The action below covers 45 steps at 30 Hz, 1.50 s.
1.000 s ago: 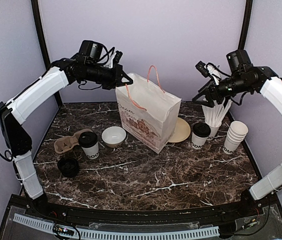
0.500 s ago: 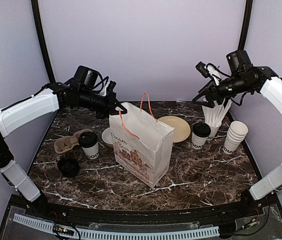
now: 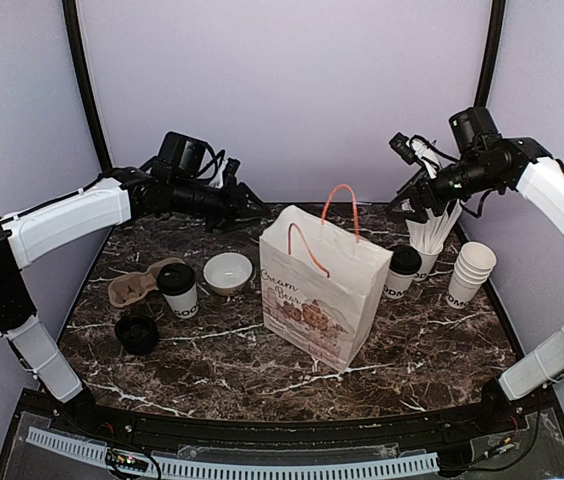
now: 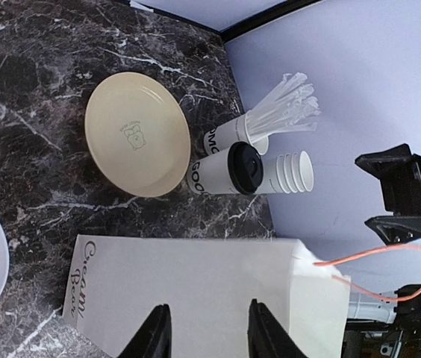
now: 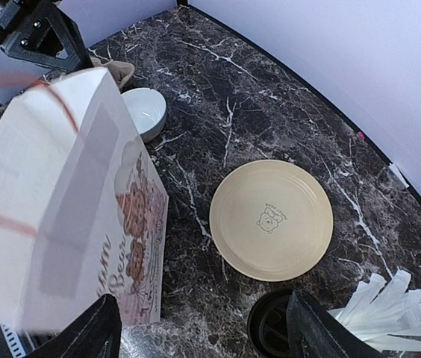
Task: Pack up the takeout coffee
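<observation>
One takeout coffee, a white cup with a black lid, stands at the left beside a cardboard carrier. The other takeout coffee stands at the right, just behind the white paper bag. The bag stands upright on the table's middle, its orange handles free. My left gripper hovers behind and left of the bag, open, nothing between its fingers. My right gripper hangs open in the air above the right cup.
A cardboard cup carrier, a black lid and a white bowl lie at the left. A beige plate lies behind the bag. A cup of white sticks and stacked lidless cups stand at the right.
The bag came down from the back, held by the left gripper, and now stands on the table's middle. The left gripper opened and let its handle go. The right arm barely moved.
</observation>
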Tool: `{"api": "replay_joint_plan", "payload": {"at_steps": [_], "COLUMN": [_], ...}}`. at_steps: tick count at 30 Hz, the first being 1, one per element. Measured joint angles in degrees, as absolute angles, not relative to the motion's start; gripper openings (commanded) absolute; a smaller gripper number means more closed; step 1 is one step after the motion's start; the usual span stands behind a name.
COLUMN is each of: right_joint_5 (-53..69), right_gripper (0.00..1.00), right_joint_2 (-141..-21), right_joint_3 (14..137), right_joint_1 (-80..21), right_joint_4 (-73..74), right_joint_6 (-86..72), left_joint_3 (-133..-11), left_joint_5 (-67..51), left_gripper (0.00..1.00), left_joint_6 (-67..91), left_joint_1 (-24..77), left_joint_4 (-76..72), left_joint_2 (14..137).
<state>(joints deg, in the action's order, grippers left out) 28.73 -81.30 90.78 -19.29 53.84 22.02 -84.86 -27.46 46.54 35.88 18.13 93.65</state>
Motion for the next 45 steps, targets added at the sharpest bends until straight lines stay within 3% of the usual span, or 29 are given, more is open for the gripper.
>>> {"api": "replay_joint_plan", "payload": {"at_steps": [9, 13, 18, 22, 28, 37, 45], "right_joint_5": [28.84, 28.97, 30.70, 33.04, 35.20, 39.20, 41.25], "right_gripper": [0.77, 0.77, 0.77, 0.77, 0.76, 0.75, 0.74], "right_joint_2": [-81.30, -80.77, -80.16, -79.55, -79.40, -79.99, -79.99], "right_joint_3": [90.63, 89.47, 89.21, 88.53, 87.24, 85.89, 84.84], "right_joint_1": [-19.00, -19.00, -19.00, -19.00, -19.00, -19.00, -19.00], "right_joint_4": [53.74, 53.54, 53.63, 53.58, 54.08, 54.00, 53.89], "right_joint_6": [22.11, 22.70, 24.60, 26.04, 27.75, 28.45, 28.80], "left_joint_3": [-97.86, -100.88, -94.02, -83.48, -72.38, -72.77, -73.67], "left_joint_5": [-16.99, -8.16, 0.10, 4.43, 1.10, -2.98, -4.23], "left_gripper": [0.48, 0.41, 0.43, 0.41, 0.51, 0.41, 0.41], "left_joint_6": [34.28, 21.45, 3.57, -6.66, -14.76, -20.23, -23.62], "left_joint_1": [35.64, 32.05, 19.46, 15.81, 7.62, 6.24, 5.37], "left_joint_4": [32.05, 40.49, 44.91, 45.34, 43.94, 43.00, 43.29], "left_joint_2": [93.51, 86.67, 77.95, 77.25, 83.09, 94.02, 99.18]}}
